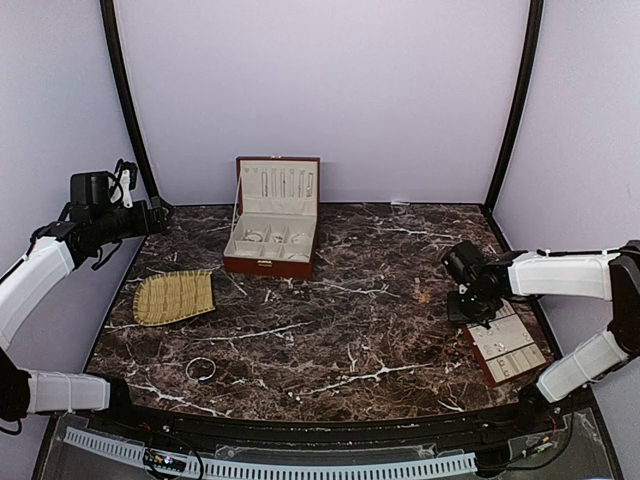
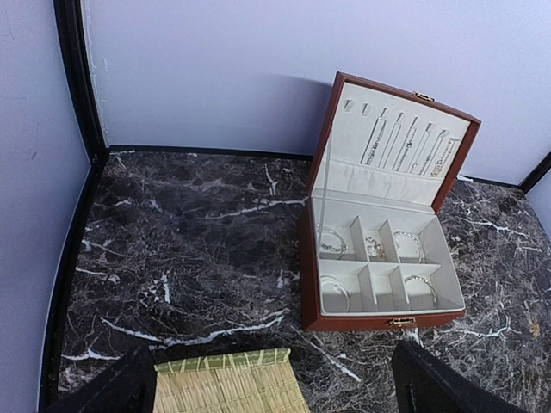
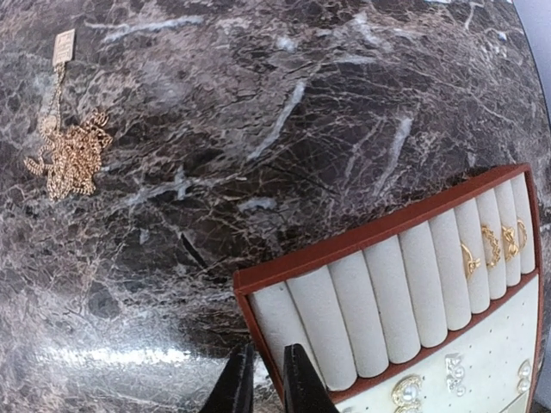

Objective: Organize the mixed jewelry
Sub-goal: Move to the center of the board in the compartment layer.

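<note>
A thin silvery bangle (image 1: 200, 368) lies on the marble table near the front left. The open red-brown box (image 1: 270, 215) stands at the back; in the left wrist view its compartments hold bangles (image 2: 331, 243) and small pieces (image 2: 374, 249). My left gripper (image 1: 150, 215) is raised at the far left, wide open and empty (image 2: 275, 397), above the straw mat (image 2: 228, 383). My right gripper (image 1: 472, 305) is low at the far-left corner of the cream slotted tray (image 1: 505, 345). Its fingers (image 3: 301, 387) stand almost shut with the tray's brown rim (image 3: 258, 323) between them.
A gold chain (image 3: 69, 155) with a tag lies on the marble to the left of the tray. The tray holds gold rings (image 3: 491, 245) in its slots and pearl studs (image 3: 409, 391). The straw mat (image 1: 173, 296) lies at the left, and black frame posts stand at the back corners.
</note>
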`<state>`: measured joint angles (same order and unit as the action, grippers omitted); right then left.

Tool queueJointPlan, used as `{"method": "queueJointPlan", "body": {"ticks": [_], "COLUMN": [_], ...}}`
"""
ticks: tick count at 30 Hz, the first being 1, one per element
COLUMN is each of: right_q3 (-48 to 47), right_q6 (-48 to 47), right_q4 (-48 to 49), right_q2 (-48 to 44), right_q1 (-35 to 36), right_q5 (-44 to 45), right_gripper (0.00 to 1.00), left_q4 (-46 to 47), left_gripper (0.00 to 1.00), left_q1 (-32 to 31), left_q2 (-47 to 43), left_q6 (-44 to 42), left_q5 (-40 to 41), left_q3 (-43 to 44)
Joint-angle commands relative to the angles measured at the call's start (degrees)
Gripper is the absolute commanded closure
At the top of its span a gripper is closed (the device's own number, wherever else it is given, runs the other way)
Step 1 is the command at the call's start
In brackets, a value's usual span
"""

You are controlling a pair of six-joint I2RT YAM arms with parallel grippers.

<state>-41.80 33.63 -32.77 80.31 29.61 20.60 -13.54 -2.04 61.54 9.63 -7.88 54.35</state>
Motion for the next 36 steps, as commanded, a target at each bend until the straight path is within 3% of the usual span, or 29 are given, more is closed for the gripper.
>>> {"method": "queueJointPlan", "body": {"ticks": [1, 11, 24, 31, 36], "right_q3": [0.6, 0.5, 0.1, 0.0, 0.1], "right_q6": [-0.4, -0.5, -0.4, -2.1, -3.7], "right_q4": [1.2, 1.7, 1.9, 2.8, 3.6], "right_q2": [1.2, 3.1, 5.6, 6.4, 4.4], "right_q1": [-0.3, -0.2, -0.3, -0.2, 0.4], "right_q5": [0.0, 0.7, 1.7, -0.6, -2.2], "right_gripper": [0.9, 0.94, 0.89, 1.0, 1.0], "left_q4": [-0.3, -0.3, -0.4, -0.5, -0.4], "left_gripper": [0.02, 0.02, 0.02, 0.02, 0.02], "left_q1": [-0.1, 0.0, -0.1, -0.1, -0.1], "left_q2": [-0.2, -0.1, 0.0, -0.1, 0.1], "left_q6": [0.0, 0.0, 0.0, -0.1, -0.1], "left_q5": [0.1, 0.1, 0.1, 0.2, 0.5], "left_q3": [-0.6, -0.7, -0.6, -0.7, -0.7]}}
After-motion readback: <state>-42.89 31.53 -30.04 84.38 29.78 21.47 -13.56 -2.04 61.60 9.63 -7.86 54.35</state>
